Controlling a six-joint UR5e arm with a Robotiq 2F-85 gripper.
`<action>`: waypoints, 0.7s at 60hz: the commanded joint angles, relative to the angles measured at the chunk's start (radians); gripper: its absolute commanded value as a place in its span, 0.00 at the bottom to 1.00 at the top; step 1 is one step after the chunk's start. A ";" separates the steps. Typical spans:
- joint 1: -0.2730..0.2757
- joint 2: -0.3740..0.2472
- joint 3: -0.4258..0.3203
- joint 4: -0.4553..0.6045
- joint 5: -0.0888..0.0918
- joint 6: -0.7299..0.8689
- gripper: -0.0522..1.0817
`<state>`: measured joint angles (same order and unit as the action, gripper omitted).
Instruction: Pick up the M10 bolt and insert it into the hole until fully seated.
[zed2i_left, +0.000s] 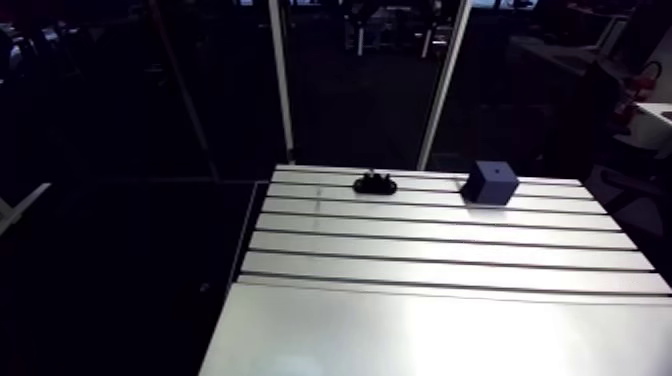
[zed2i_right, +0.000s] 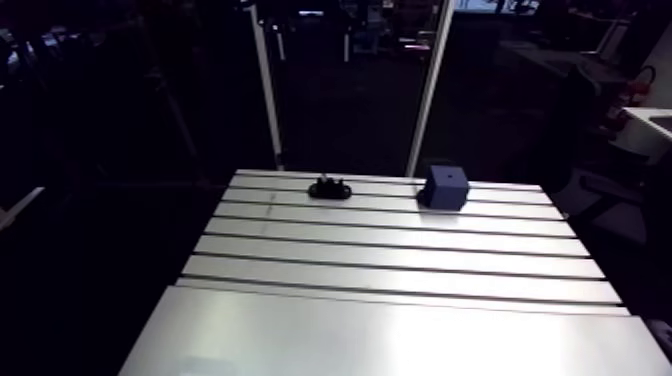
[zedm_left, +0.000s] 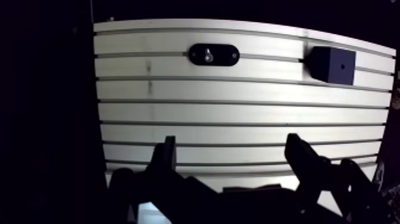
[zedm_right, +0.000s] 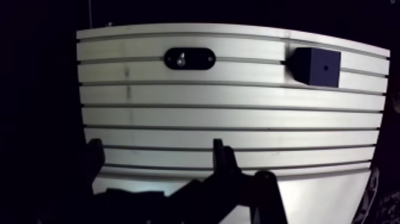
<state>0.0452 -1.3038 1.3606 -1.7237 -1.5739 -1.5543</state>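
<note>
- Near the far edge of the slotted aluminium table (zedm_left: 238, 113), a small silvery M10 bolt (zedm_left: 207, 56) sits in a black oval holder (zedm_left: 223, 55).
- Along the same edge, apart from the holder, stands a dark blue cube block (zedm_left: 333, 64) with a hole (zedm_left: 343, 66) in it.
- The black two-finger gripper (zedm_left: 232, 143) hangs over the table's near rows, its fingers spread wide with nothing between them.

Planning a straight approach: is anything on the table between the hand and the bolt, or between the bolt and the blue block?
Nothing visible does. The open hand hangs short of the bolt, which sits in its black holder; only bare slotted table lies between, and likewise from the bolt to the blue block.
</note>
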 joint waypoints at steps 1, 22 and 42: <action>0.015 0.049 0.060 -0.188 0.001 0.000 0.06; -0.010 0.092 0.197 -0.423 -0.002 0.000 0.06; -0.022 0.144 0.209 -0.446 0.007 0.000 0.06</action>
<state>0.0298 -1.1892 1.5607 -2.1516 -1.5720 -1.5545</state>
